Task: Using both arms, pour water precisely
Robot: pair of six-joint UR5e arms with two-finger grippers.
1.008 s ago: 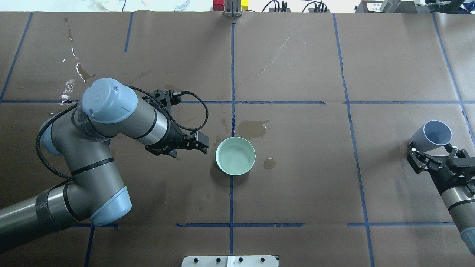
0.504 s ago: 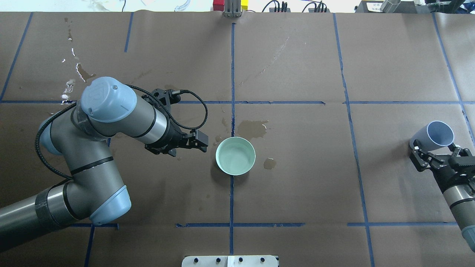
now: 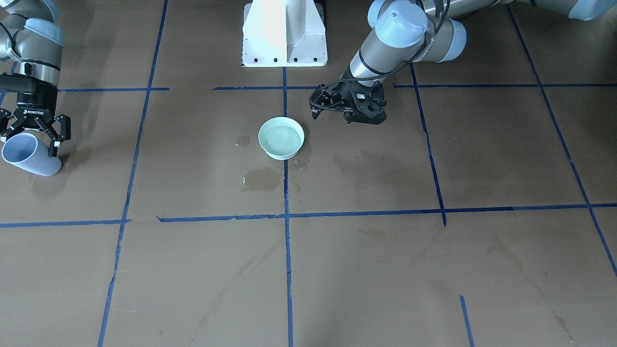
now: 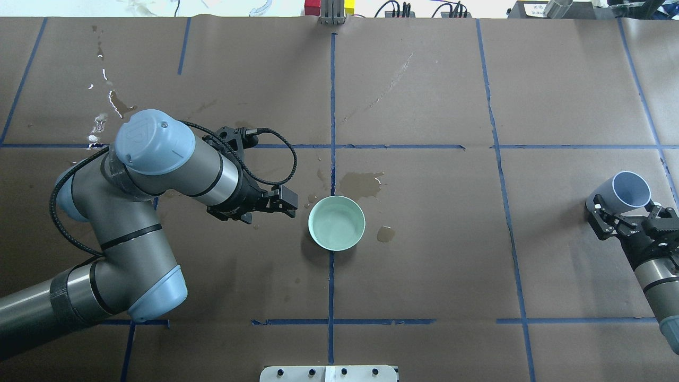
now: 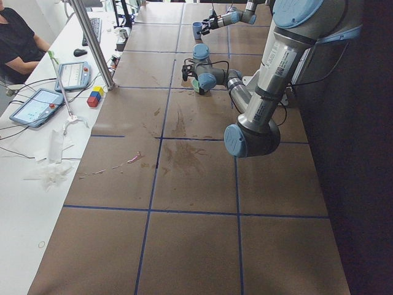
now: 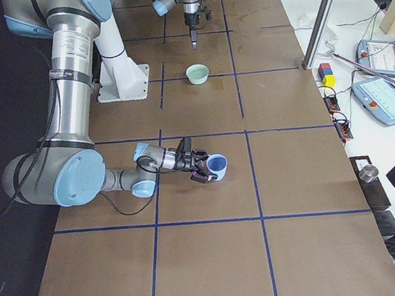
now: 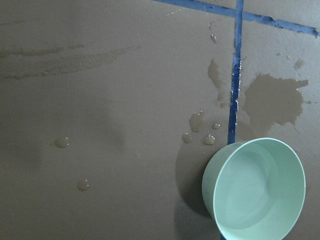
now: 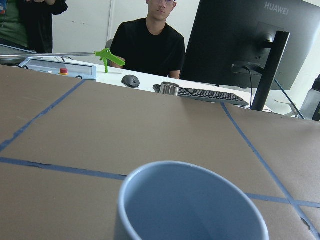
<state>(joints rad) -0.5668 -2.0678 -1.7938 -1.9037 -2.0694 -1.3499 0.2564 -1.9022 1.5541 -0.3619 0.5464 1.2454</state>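
In the overhead view, at the left of the frame, you see the left arm (image 4: pixel 132 212) bent across the brown-paper tabletop (image 4: pixel 424 95), its left gripper (image 4: pixel 286 204) just beside the mint-green bowl (image 4: pixel 337 223) at frame centre, apart from it. Its jaws are fully open and hold nothing. The bowl stands upright on the blue tape line (image 4: pixel 332 95), and the water (image 4: pixel 335 224) lies in it as a shallow clear pool. A dark wet stain (image 4: pixel 360 184) marks the paper just above the bowl, with a smaller one (image 4: pixel 385 233) to its right.

At the far right of the frame, the right gripper (image 4: pixel 628 217) has its jaws fully open around a pale blue cup (image 4: pixel 628 192), which is tilted, its open mouth toward the camera. You cannot tell whether any water is in it.

In the front-facing view the wrist above those jaws reads "ROBOTIQ" (image 3: pixel 33 112). In the right wrist view, upper right of the frame, the back of a black monitor (image 8: pixel 240 40) reads "HUAWEI", and a person in a black shirt (image 8: pixel 150 47) sits behind a keyboard (image 8: pixel 205 94).
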